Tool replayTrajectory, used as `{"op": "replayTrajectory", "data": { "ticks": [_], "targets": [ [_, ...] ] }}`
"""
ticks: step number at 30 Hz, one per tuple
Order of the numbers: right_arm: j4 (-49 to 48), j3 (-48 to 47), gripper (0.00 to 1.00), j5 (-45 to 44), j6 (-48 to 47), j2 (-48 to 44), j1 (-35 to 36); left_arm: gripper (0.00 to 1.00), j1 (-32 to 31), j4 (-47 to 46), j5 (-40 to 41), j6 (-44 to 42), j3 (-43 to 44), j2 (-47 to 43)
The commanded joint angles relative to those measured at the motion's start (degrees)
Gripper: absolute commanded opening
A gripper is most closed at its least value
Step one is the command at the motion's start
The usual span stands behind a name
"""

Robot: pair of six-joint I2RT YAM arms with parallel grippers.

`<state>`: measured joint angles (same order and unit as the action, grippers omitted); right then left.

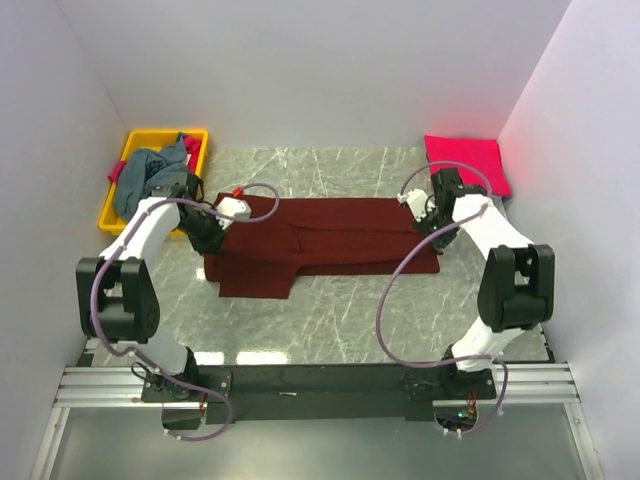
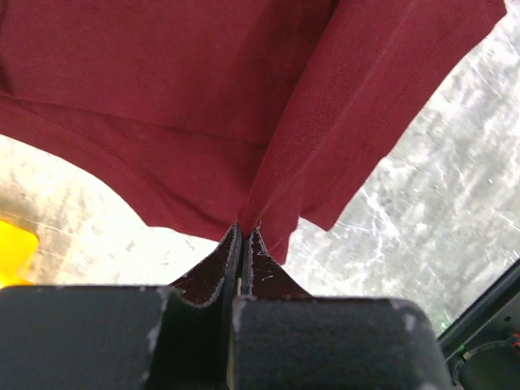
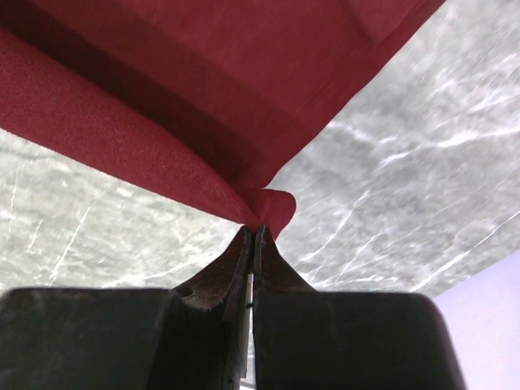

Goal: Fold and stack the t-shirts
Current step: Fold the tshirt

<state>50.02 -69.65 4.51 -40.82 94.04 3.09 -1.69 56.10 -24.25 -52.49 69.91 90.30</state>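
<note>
No text, label, brand mark or number can be read in any of the views. The maroon t-shirt (image 1: 330,235), the pink-red t-shirt (image 1: 465,165), the yellow bin (image 1: 140,138) and the marble-patterned table (image 1: 330,320) show only plain surfaces. Any finer marking is too small to tell.

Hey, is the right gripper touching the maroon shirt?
Touching. The right wrist view shows the right gripper pinched shut on a corner fold of the maroon shirt.
</note>
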Motion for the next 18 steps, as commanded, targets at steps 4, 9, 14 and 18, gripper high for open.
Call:
{"op": "replayTrajectory", "data": {
  "ticks": [4, 9, 14, 18],
  "targets": [
    [1.92, -7.25, 0.0, -1.79, -0.49, 4.39, -0.72, 0.01, 1.08, -1.43, -1.94, 1.69, 5.93, 4.43],
    [2.1, -11.38, 0.0, -2.14, -0.14, 8.7, -0.72, 0.01, 1.25, -1.69, -2.03, 1.95, 8.4, 7.43],
    [1.66, -14.46, 0.0, -2.84, -0.14, 12.74, -0.63, 0.01, 1.34, -2.39, -2.47, 2.65, 10.33, 10.15],
    [2.01, -16.66, 0.0, -2.84, 0.04, 15.03, -0.63, 0.01, 1.34, -3.1, -2.2, 3.01, 11.39, 12.0]
  ]
}}
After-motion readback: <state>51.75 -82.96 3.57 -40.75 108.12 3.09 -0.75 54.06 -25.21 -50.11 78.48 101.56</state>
